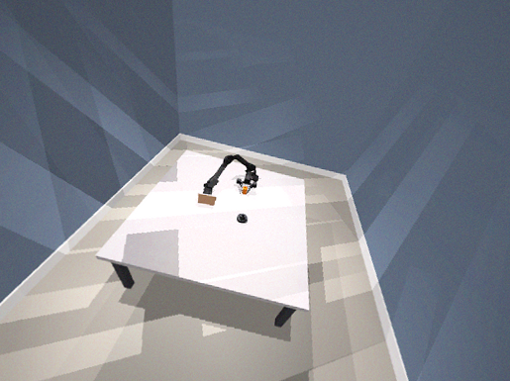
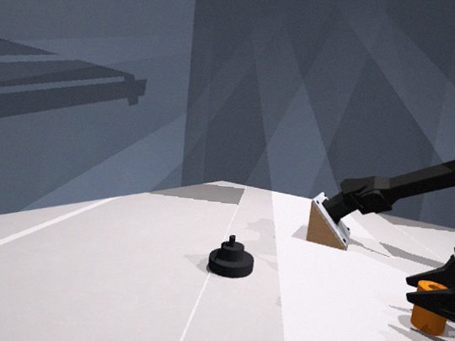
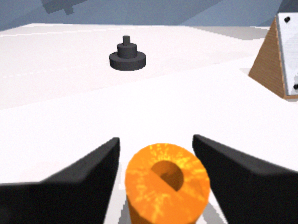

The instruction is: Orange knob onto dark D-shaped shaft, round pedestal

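The orange knob (image 1: 244, 190) (image 2: 427, 321) (image 3: 142, 192) stands upright on the table, hole facing up. In the wrist view the hole's flat side is at its lower left, running diagonally. My gripper (image 2: 408, 289) (image 3: 156, 141) is open, its fingers around the knob's upper part with a narrow gap on each side in the wrist view. The round black pedestal (image 1: 242, 219) (image 2: 230, 269) (image 3: 127, 63) stands apart from the knob, with the thin dark shaft (image 2: 232, 238) (image 3: 126, 40) upright on top. The shaft's flat side cannot be made out.
The arm's base is mounted on a brown wedge block (image 1: 206, 200) (image 2: 324, 230) (image 3: 270, 70) with a pale sloped plate, to the right of the pedestal in the exterior view and the wrist view. The white table (image 1: 241, 262) has shadows and light bands across it.
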You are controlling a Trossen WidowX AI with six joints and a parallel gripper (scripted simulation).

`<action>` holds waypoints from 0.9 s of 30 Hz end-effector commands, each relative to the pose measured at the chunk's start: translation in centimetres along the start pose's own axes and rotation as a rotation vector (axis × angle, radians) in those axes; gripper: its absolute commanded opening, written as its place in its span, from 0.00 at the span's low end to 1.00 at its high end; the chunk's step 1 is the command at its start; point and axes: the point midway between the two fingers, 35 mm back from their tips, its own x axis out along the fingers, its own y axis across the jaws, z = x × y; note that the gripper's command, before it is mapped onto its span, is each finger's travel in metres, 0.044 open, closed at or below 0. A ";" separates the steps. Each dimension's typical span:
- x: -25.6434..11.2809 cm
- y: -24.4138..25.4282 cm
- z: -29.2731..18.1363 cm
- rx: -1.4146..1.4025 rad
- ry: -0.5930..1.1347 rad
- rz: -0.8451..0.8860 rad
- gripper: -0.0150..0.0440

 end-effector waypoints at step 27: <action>0.0 0.0 0.0 0.000 -0.001 0.000 1.00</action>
